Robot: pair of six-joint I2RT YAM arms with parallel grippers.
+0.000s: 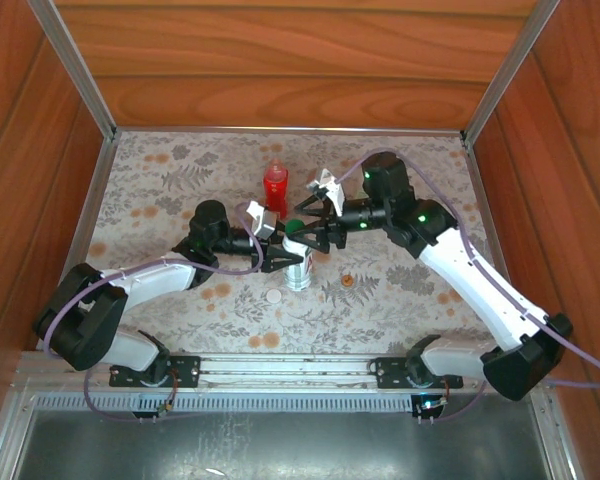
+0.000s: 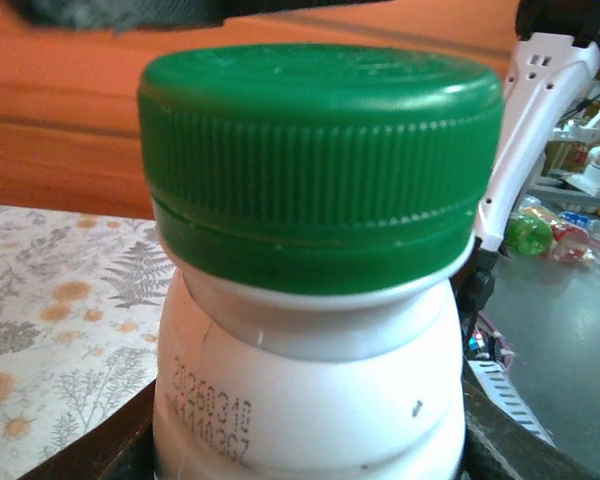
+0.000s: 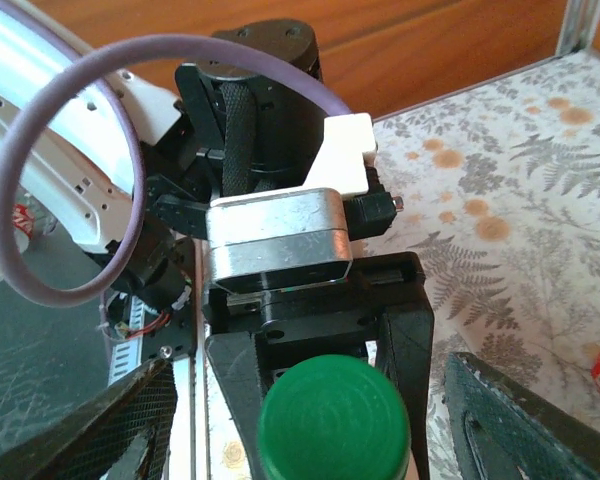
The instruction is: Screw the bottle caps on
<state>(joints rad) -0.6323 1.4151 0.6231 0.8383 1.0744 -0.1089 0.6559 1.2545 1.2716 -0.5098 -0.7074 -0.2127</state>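
A white-bodied bottle [image 1: 299, 272] is held upright above the table with a dark green cap [image 1: 294, 228] sitting on its neck. My left gripper [image 1: 286, 258] is shut on the bottle's body from the left. In the left wrist view the green cap [image 2: 320, 165] and the bottle [image 2: 310, 400] fill the middle, with dark fingers [image 2: 105, 450] at both lower corners. My right gripper [image 3: 310, 430] stands open around the green cap [image 3: 333, 420], with a gap on each side. A red bottle [image 1: 275, 186] stands behind. A white cap [image 1: 273, 297] lies on the cloth in front.
The flower-patterned cloth [image 1: 180, 180] covers the table inside wooden walls [image 1: 280, 60]. A small orange round thing [image 1: 348, 281] lies right of the held bottle. A metal rail [image 1: 290, 370] runs along the near edge. Both arms meet at mid-table.
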